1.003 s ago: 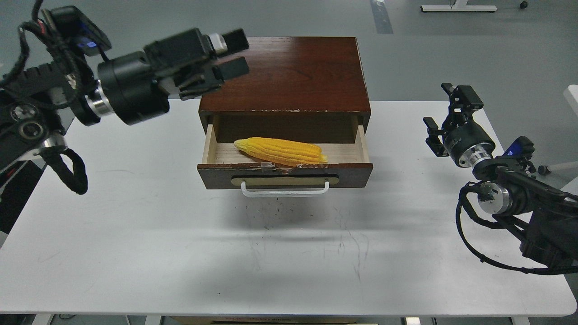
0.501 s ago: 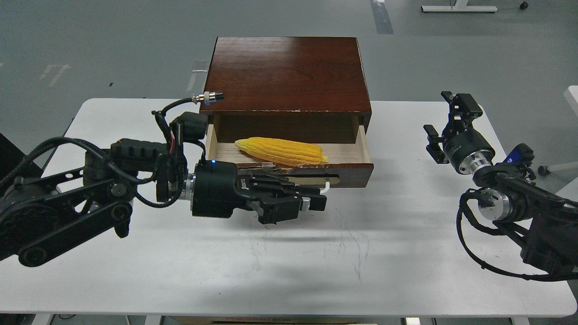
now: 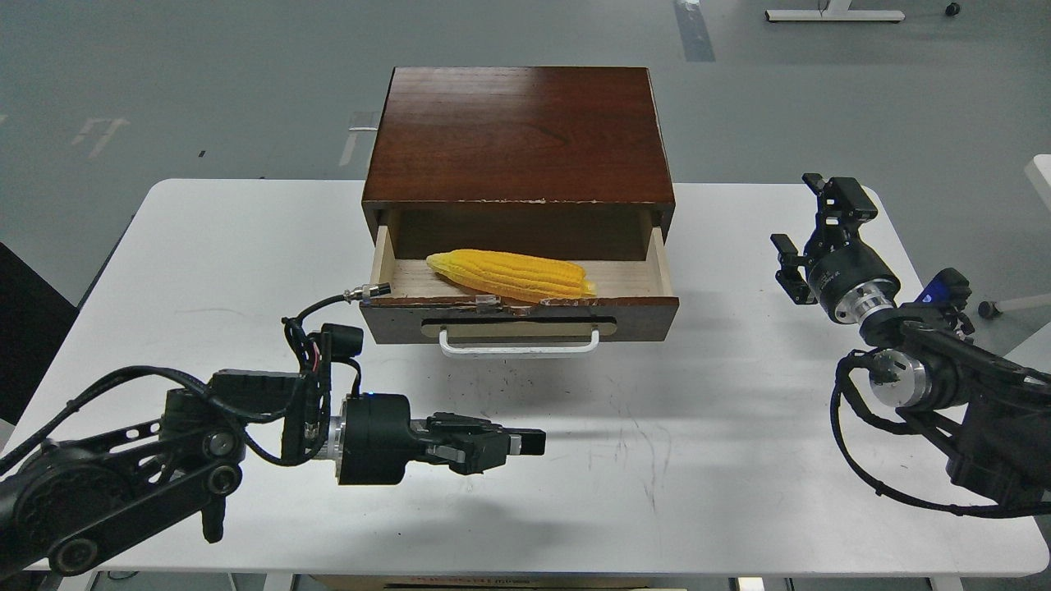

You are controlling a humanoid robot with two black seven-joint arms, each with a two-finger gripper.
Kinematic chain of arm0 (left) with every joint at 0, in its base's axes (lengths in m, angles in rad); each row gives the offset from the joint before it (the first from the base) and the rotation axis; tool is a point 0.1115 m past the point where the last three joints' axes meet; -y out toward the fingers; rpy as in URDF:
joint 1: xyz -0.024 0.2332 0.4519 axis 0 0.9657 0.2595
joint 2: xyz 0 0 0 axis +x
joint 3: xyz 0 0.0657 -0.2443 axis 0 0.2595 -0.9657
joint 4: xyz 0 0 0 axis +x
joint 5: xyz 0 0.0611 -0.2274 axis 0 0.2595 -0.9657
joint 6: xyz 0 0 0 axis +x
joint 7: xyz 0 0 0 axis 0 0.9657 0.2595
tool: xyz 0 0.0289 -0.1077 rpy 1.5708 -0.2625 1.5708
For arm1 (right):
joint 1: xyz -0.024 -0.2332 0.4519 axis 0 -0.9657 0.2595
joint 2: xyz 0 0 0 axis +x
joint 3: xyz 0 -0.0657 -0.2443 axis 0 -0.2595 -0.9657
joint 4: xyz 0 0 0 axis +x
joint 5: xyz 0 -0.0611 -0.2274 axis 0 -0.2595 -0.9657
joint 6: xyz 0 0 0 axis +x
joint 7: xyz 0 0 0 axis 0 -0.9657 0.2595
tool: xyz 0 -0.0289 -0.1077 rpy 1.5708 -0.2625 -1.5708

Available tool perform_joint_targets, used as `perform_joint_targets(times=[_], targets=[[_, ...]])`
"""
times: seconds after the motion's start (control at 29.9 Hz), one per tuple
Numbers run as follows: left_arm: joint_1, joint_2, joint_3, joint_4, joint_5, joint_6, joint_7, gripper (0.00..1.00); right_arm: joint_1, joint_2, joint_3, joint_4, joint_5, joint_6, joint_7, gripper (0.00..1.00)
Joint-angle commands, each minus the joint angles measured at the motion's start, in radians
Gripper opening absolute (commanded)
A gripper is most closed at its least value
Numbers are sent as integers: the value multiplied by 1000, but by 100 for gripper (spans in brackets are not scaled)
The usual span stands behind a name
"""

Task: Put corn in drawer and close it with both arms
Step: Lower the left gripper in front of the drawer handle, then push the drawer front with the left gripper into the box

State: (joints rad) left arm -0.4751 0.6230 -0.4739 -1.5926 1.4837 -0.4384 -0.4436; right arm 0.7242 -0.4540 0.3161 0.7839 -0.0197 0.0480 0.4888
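corn (image 3: pixel 511 276) lay inside open drawer (image 3: pixel 519 317) near table (image 3: pixel 246 246) far edge, centre | left gripper (image 3: pixel 525 443) hovered low near front edge, below the handle, fingers together, empty | right gripper (image 3: pixel 809 226) by right edge, fingers apart, empty

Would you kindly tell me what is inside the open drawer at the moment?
The corn lies lengthwise on the pale floor of the drawer, near its front wall. Nothing else shows there; the part still under the cabinet top is hidden.
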Motion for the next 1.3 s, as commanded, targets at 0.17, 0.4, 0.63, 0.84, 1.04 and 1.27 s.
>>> perform_joint_targets(times=[0.17,0.4,0.63,0.84,1.04,1.27], targets=[[55,-12,-57,74,-177,40,36,0,0,0,-2,0,0,1,0,97],[61,-25,-61,101,-187,43,43,0,-2,1,-2,0,0,1,0,97],[59,-42,-78,125,-189,40,46,0,-2,0,-2,0,0,1,0,97],[59,-45,-86,131,-197,40,51,0,-2,0,-2,-2,0,1,0,97],[59,-54,-95,155,-224,41,51,0,-3,0,-2,-2,0,1,0,97],[55,-65,-101,177,-246,43,52,0,-9,0,-2,-2,0,1,0,97]])
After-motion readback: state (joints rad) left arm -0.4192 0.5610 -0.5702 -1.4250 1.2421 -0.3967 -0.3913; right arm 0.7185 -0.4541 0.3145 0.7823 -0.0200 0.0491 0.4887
